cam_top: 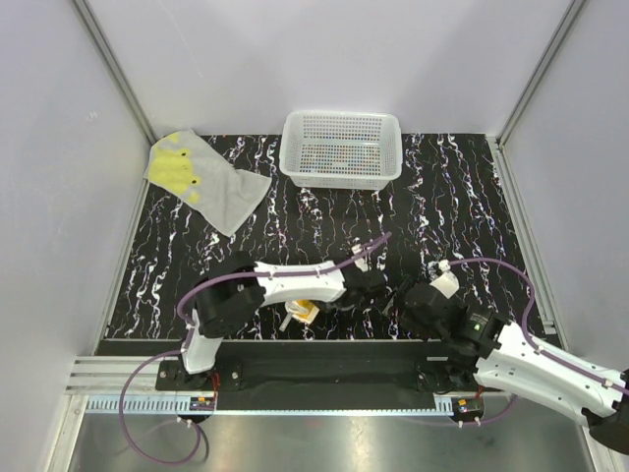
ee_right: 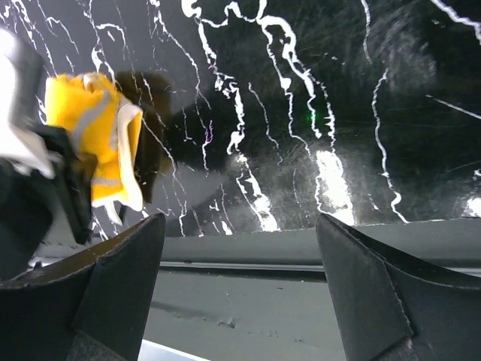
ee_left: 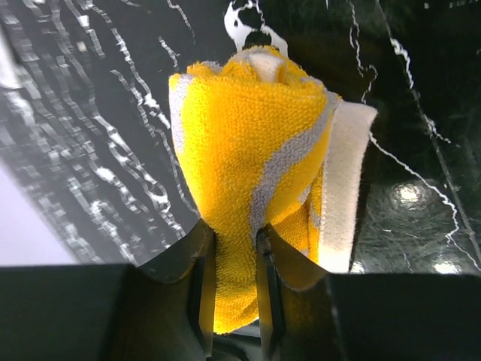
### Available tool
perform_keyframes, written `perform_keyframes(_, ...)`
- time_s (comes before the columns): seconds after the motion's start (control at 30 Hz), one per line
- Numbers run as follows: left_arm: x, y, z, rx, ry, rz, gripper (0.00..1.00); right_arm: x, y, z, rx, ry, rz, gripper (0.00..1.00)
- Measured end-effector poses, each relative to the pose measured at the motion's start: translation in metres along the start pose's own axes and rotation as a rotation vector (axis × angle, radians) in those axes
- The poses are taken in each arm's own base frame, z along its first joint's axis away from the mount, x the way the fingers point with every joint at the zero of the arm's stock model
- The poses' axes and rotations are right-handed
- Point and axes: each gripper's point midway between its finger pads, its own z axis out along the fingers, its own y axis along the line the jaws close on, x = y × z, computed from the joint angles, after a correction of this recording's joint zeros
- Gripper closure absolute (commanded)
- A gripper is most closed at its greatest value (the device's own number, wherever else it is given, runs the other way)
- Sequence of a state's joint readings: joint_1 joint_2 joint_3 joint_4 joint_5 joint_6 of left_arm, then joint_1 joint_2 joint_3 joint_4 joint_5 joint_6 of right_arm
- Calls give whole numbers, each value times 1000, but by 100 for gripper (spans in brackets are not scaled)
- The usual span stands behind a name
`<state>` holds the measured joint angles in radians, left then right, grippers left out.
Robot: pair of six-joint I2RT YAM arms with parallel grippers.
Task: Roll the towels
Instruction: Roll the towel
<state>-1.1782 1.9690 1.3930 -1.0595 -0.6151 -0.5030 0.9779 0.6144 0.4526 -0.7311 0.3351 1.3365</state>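
Observation:
The yellow towel (ee_left: 248, 165) is a tight roll with grey-white stripes, and my left gripper (ee_left: 233, 282) is shut on its lower end, holding it just above the black marbled table. From above, the same roll (cam_top: 303, 314) shows near the table's front edge, under the left gripper (cam_top: 319, 307). My right gripper (ee_right: 240, 256) stands open and empty to the right of the roll (ee_right: 94, 139), apart from it; in the top view it (cam_top: 408, 307) is near the front edge. The grey towel (cam_top: 201, 177) with yellow-green blotches lies spread flat at the back left.
A white perforated basket (cam_top: 341, 169) stands at the back middle of the table. The table's near edge and a metal rail (ee_right: 248, 263) run just under the right gripper. Grey walls close off the left, back and right sides.

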Motion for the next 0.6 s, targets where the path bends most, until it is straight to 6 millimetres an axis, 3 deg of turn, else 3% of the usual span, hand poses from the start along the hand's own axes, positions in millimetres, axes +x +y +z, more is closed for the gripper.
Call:
perform_keyframes(0.17,12,-7,-2,-89,0,60,36,-4,-4,-4,4,-18,3,10)
perform_keyframes(0.4,17,-16,0,-115,-16,60,28,-19,-9,-24,-5,-64,16,10)
perform_keyframes(0.6,16,-13,-4,-177,-56,94,6,-29,-12,-38,-19,-98,40,10)
